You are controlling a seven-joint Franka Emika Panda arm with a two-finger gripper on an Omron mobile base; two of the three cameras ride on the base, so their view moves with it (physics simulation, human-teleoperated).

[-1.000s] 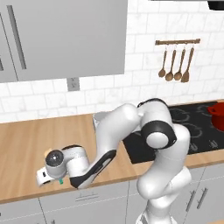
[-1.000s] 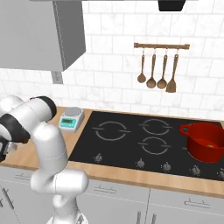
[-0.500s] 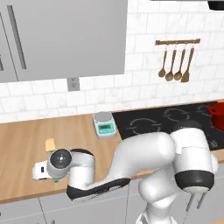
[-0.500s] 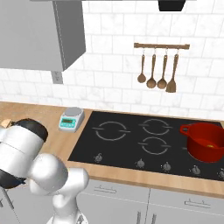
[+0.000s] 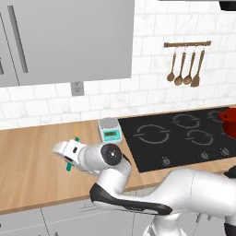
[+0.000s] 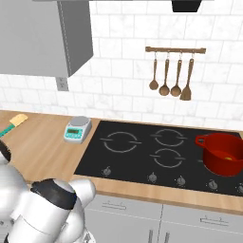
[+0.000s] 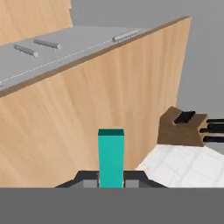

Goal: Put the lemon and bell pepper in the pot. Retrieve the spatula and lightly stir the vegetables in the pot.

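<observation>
My gripper [image 5: 71,154] hangs over the wooden counter, left of the scale, shut on a spatula. The spatula's teal handle [image 7: 110,154] stands up between the jaws in the hand view. From the right base view, the spatula [image 6: 13,124] shows a pale flat blade at the far left. The red pot [image 6: 223,153] sits on the hob's front right burner, far from the gripper, and its edge [image 5: 229,120] reaches the left base view. A bit of yellow lemon [image 6: 228,158] lies inside the pot. The bell pepper is hidden.
A kitchen scale [image 5: 109,129] stands beside the black hob [image 6: 156,148]. Several wooden utensils hang on a wall rack [image 6: 175,50] above the hob. A knife block [image 7: 181,127] appears in the hand view. Wall cabinets hang over the counter [image 5: 32,152].
The arm has folded low across the counter's front. The hand has moved up and a little right with the spatula still in it. The jaws stay shut.
</observation>
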